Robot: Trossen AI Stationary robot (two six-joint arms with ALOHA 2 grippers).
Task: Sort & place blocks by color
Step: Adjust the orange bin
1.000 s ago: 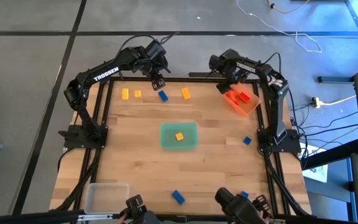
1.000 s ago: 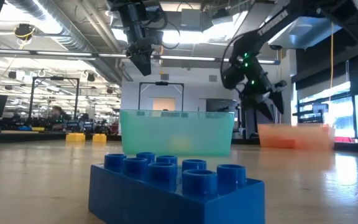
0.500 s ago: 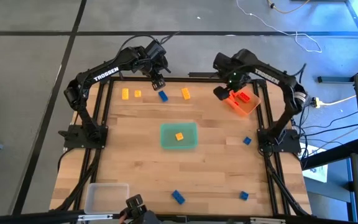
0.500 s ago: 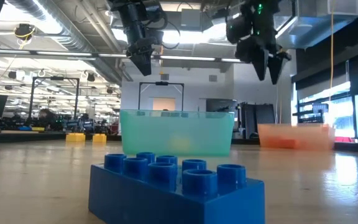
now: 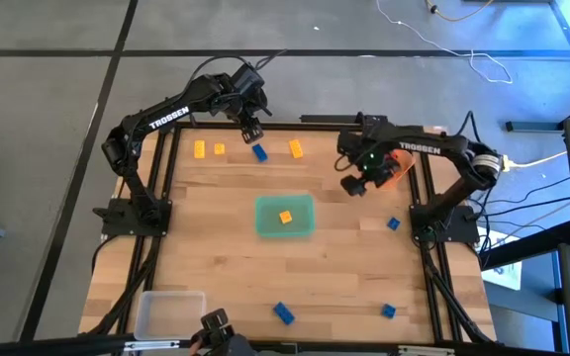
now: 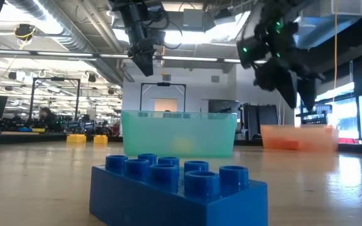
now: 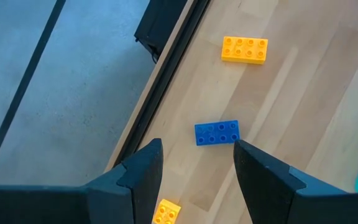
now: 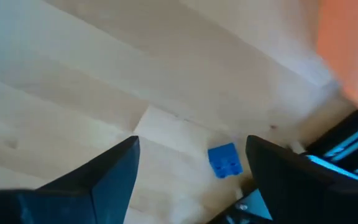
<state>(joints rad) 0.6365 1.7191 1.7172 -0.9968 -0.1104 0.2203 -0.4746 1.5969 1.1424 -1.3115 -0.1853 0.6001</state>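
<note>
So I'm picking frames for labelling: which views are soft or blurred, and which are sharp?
Right wrist view: smeared throughout, the small blue block and the orange tray have soft edges. Left wrist view: crisp, studs readable on the blue block. Low view: the near blue block is sharp, the right arm streaked, the green tray slightly hazy. High view: sharp overall.

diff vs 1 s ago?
The right gripper swung off the orange tray toward the table's middle, fingers open and empty. The left gripper stayed open above the blue block. No blocks moved.
</note>
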